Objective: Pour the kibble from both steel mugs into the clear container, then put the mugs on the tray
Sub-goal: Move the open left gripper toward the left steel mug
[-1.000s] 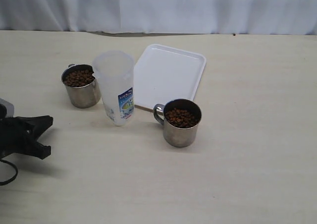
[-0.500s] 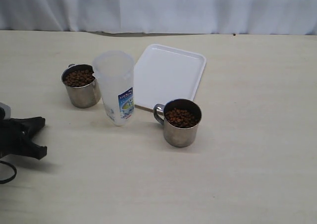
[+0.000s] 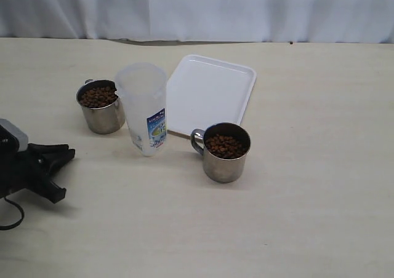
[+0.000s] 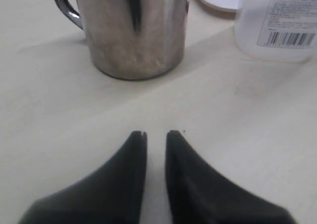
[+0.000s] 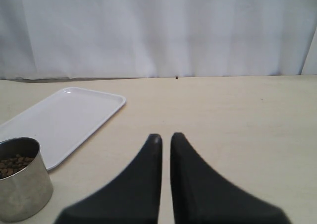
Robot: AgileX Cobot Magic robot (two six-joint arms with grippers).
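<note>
Two steel mugs hold kibble. The left mug (image 3: 101, 117) with kibble (image 3: 98, 96) stands next to the clear container (image 3: 144, 109). The right mug (image 3: 226, 161) with kibble (image 3: 225, 146) stands in front of the white tray (image 3: 209, 93). My left gripper (image 3: 63, 172) sits low at the table's left edge, short of the left mug (image 4: 133, 30). Its jaws (image 4: 156, 134) are parted by a narrow gap with nothing between them. The right gripper (image 5: 166, 136) is shut and empty, with the right mug (image 5: 22, 189) and tray (image 5: 64, 120) off to one side; it is outside the exterior view.
A white curtain (image 3: 197, 10) closes off the far edge of the beige table (image 3: 308, 167). The container's barcode label (image 4: 290, 35) faces the left wrist camera, close beside the left mug. A black cable (image 3: 9, 219) trails from the left arm.
The left gripper drew back to the left, then came forward to the right toward the left mug, and its jaws parted slightly. Mugs, container and tray have not moved.
</note>
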